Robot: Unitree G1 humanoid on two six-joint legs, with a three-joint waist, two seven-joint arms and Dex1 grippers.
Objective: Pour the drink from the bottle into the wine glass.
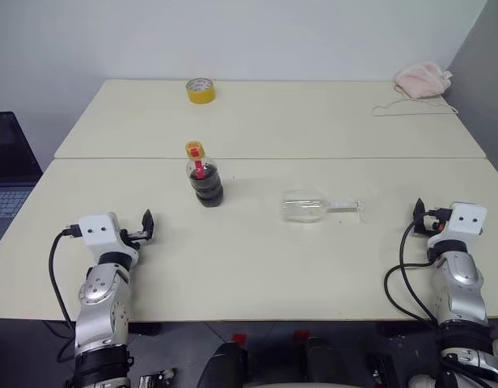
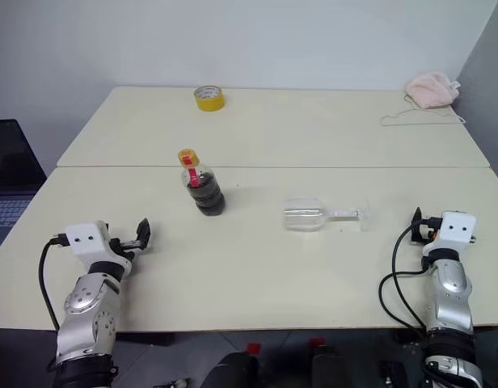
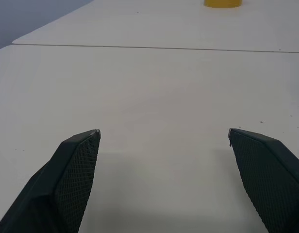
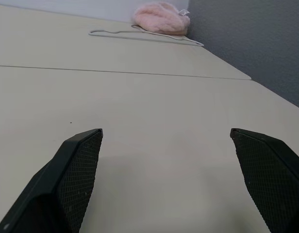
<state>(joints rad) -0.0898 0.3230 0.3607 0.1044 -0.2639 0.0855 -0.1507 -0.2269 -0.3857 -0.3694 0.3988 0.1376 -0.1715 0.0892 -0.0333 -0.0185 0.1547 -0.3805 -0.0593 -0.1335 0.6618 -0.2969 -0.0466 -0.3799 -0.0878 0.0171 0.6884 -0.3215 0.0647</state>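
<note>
I see the bottle [image 1: 204, 179] standing upright mid-counter [image 1: 257, 259], capped, dark drink [image 1: 208, 188] in its lower half. The wine glass [image 1: 314, 208] lies on its side to the right, foot pointing right. My left gripper [image 3: 164, 133] and right gripper [image 4: 166, 131] hover near the counter's front corners, fingers wide, holding nothing.

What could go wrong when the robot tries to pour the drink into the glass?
1. The wine glass lies on its side on the table, so pouring now would likely spill; it must be stood up first, and it might roll.
2. The bottle still wears its yellow cap, so nothing pours until that is off.
3. The bottle is small and rounded; a clumsy grab by the left gripper may tip it.
</note>
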